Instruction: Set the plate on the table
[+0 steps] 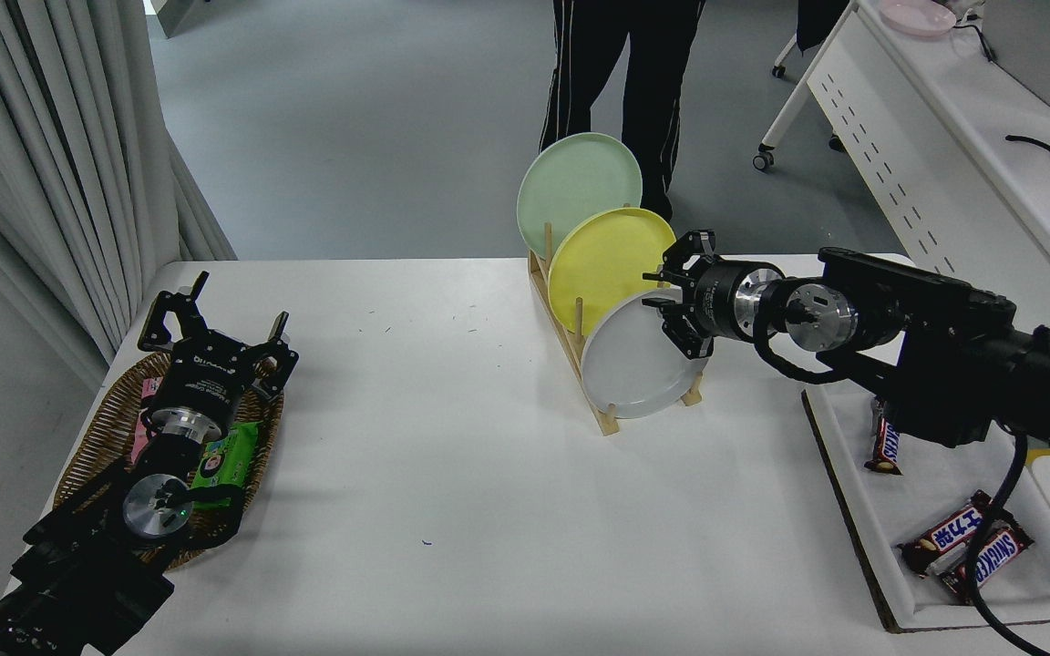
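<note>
Standing in wooden slotted rack (571, 342), front slot: round light grey plate (634, 364) | right black gripper (671, 301) at its upper rim, fingers mostly closed, touching unclear | left black gripper (215, 333) parked far left, fingers wide

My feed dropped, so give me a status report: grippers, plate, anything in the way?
Right gripper mostly closed at grey plate rim, jaws straddling it. Left gripper parked open over wicker basket. Plate upright in wooden rack, yellow plate close behind.
</note>
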### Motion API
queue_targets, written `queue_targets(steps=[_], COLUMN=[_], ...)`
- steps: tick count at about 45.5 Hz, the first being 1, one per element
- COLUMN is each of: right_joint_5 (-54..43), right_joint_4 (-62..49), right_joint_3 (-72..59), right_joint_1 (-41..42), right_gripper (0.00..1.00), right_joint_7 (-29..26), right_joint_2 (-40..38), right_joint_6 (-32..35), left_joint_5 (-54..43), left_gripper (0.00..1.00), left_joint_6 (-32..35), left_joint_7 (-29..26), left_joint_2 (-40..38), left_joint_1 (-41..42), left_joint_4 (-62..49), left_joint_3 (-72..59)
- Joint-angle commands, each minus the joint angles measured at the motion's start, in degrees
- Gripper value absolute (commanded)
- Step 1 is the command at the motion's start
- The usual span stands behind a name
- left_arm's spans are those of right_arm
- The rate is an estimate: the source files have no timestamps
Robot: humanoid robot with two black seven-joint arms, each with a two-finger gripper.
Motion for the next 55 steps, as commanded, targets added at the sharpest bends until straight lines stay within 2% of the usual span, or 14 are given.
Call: queue_targets(steps=[1, 49, 53, 55], right_joint_5=[-0.1, 0.0, 0.0, 0.0], right_joint_4=[-0.1, -0.6, -0.6, -0.6], right_joint_3=[-0.1, 0.0, 0.1, 0.0], right_joint_1=[-0.2, -0.4, -0.3, -0.3], right_gripper=[0.26, 0.11, 0.01, 0.00], right_joint_7=[0.0, 0.0, 0.0, 0.0], right_joint_2=[-0.2, 0.2, 0.1, 0.1], right_joint_6=[-0.8, -0.8, -0.7, -0.6], left_joint_5=[0.0, 0.0, 0.0, 0.0], left_gripper=[1.00, 1.00, 1.00, 1.00], left_joint_6=[0.0, 0.0, 0.0, 0.0], left_joint_7=[0.0, 0.0, 0.0, 0.0], left_joint_2=[0.0, 0.0, 0.0, 0.0], left_joint_1=[0.0, 0.0, 0.0, 0.0], left_joint_4=[0.0, -0.1, -0.1, 0.0], left_joint_3=[0.0, 0.1, 0.0, 0.0])
